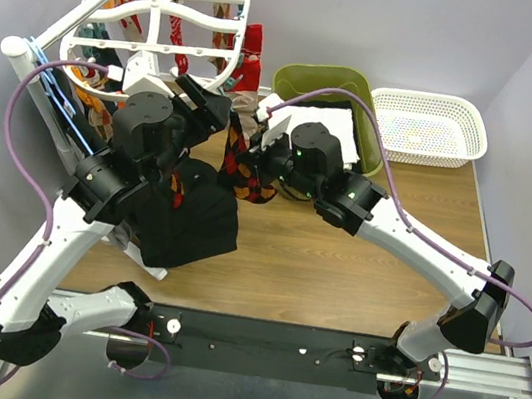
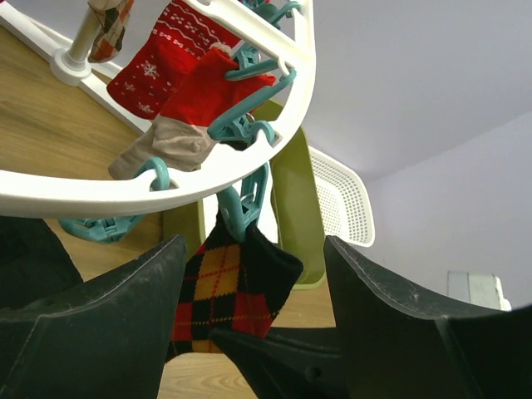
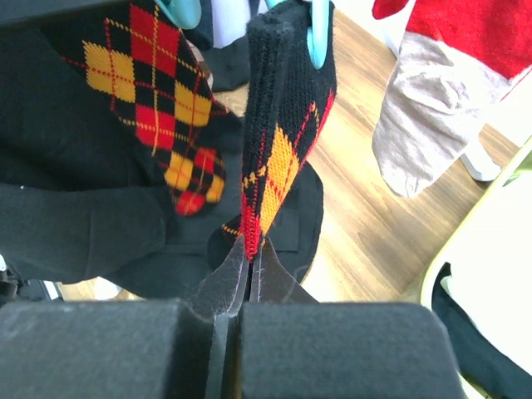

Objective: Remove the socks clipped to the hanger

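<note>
Wooden table [image 1: 337,261]: green bin [image 1: 311,77], white basket [image 1: 430,124], black garment [image 1: 186,222] near hanger [image 1: 190,5] and socks [image 3: 287,141].

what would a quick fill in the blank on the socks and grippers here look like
1. The right gripper is ____ on the lower edge of an argyle sock.
2. The left gripper is ____, clamping nothing.
3. The mesh basket beside the green bin is ____ in colour.

Missing words: shut; open; white
</note>
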`<action>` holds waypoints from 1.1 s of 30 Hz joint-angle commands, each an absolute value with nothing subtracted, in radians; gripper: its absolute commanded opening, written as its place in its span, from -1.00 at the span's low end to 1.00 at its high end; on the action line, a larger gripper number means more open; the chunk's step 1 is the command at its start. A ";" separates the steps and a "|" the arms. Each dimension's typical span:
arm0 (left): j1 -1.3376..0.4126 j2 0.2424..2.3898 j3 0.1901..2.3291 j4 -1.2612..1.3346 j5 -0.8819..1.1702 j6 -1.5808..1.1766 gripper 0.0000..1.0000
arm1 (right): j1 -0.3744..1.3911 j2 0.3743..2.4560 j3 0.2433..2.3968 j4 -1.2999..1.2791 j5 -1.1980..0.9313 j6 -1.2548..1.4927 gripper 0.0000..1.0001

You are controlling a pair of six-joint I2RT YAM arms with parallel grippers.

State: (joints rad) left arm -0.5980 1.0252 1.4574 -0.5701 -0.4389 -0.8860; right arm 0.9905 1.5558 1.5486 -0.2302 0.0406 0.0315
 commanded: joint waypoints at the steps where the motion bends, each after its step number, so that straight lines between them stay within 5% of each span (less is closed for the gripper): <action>1: -0.600 1.075 1.494 -0.561 -0.489 -0.896 0.52 | 1.019 1.554 1.574 -0.253 0.110 0.008 -0.99; 25: -0.600 1.158 1.493 -0.565 -0.709 -0.864 0.27 | 1.086 1.537 1.572 -0.270 0.195 -0.032 -0.99; 28: -0.600 1.157 1.491 -0.545 -0.712 -0.839 0.12 | 1.091 1.534 1.568 -0.273 0.201 -0.034 -0.99; 33: -0.600 1.155 1.486 -0.523 -0.710 -0.807 -0.47 | 1.094 1.514 1.552 -0.265 0.206 -0.034 -0.99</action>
State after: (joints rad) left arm -0.5980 1.1561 1.4815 -0.5640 -0.6506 -0.8436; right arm 1.0809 1.5555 1.5520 -0.2363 0.1734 -0.0200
